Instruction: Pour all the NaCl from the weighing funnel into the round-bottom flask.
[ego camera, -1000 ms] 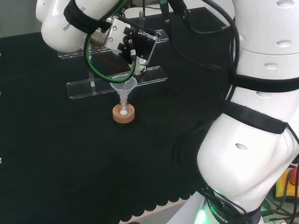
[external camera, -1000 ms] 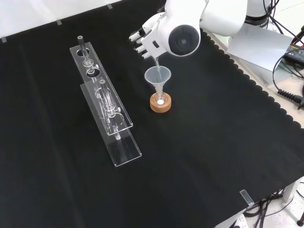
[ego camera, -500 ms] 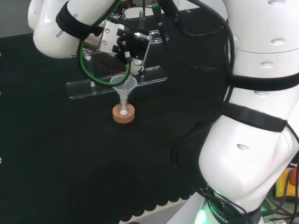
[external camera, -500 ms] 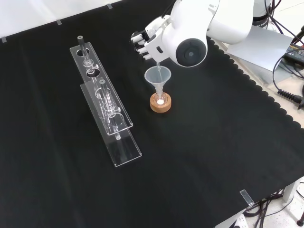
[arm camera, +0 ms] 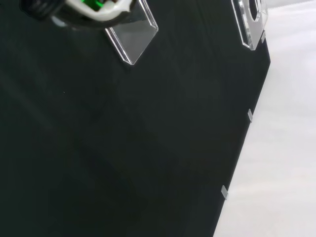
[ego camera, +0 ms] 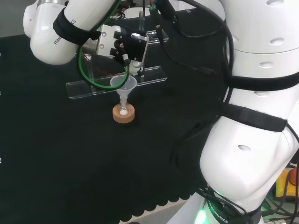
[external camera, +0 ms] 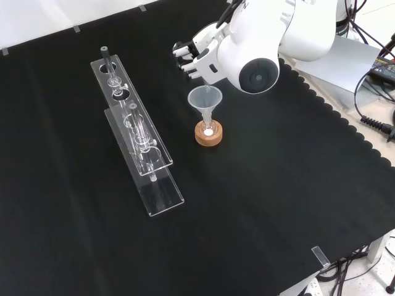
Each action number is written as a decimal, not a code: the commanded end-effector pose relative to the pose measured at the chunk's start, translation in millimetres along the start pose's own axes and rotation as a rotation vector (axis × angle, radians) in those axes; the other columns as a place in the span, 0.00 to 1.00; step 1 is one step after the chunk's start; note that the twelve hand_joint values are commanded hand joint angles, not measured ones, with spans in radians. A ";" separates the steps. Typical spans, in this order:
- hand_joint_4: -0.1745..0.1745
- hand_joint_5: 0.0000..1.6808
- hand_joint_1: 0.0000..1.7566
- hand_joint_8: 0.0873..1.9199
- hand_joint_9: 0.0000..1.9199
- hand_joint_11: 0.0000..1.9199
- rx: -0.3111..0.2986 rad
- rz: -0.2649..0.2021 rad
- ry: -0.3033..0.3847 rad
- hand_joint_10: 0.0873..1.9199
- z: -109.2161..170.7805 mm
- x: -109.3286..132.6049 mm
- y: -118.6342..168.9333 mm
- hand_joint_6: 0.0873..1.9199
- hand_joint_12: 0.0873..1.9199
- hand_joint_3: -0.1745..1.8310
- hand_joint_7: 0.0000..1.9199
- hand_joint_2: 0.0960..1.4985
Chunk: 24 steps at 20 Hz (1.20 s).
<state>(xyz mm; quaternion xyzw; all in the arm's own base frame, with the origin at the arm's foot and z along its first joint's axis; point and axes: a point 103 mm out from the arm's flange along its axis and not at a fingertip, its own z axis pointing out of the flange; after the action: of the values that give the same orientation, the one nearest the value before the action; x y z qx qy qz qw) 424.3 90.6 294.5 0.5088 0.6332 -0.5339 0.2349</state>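
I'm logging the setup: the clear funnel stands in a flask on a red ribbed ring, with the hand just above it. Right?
Not quite: the ring under the flask is cork, not red and ribbed, as the front view shows. The rest holds: the funnel stands in the flask, with the hand just above it.

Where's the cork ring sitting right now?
In the front view the cork ring sits mid-bench under the clear funnel, right of the acrylic racks and just below the hand.
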 end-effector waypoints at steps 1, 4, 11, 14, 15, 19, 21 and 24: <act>0.92 0.61 0.60 0.33 0.53 0.38 0.003 0.002 -0.013 0.16 0.4 -0.5 -0.7 0.55 0.54 0.41 0.35 0.49; 0.92 0.61 0.60 0.33 0.53 0.38 0.002 0.002 -0.025 0.16 0.0 -0.8 -1.1 0.55 0.54 0.41 0.35 0.49; 0.91 0.61 0.60 0.34 0.53 0.38 0.007 0.003 -0.058 0.16 -2.1 3.5 -0.5 0.55 0.54 0.41 0.35 0.49; 0.91 0.61 0.60 0.34 0.53 0.38 0.003 0.004 -0.071 0.16 -3.7 5.6 -0.6 0.55 0.54 0.41 0.35 0.49; 0.91 0.61 0.60 0.34 0.53 0.38 0.002 0.005 -0.075 0.16 -4.5 6.0 -0.9 0.55 0.54 0.41 0.35 0.49; 0.91 0.61 0.60 0.34 0.53 0.38 -0.007 0.014 -0.088 0.16 -6.6 4.1 -2.2 0.55 0.54 0.41 0.35 0.49; 0.91 0.61 0.60 0.34 0.53 0.38 -0.002 0.015 -0.088 0.16 -6.4 3.4 -1.9 0.55 0.54 0.41 0.35 0.49; 0.91 0.61 0.60 0.34 0.53 0.38 -0.002 0.019 -0.099 0.16 -7.6 3.4 -2.5 0.55 0.54 0.41 0.36 0.49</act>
<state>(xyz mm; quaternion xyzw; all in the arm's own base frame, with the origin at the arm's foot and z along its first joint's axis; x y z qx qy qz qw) 422.7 98.6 294.6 0.4885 0.6189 -0.5536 0.2681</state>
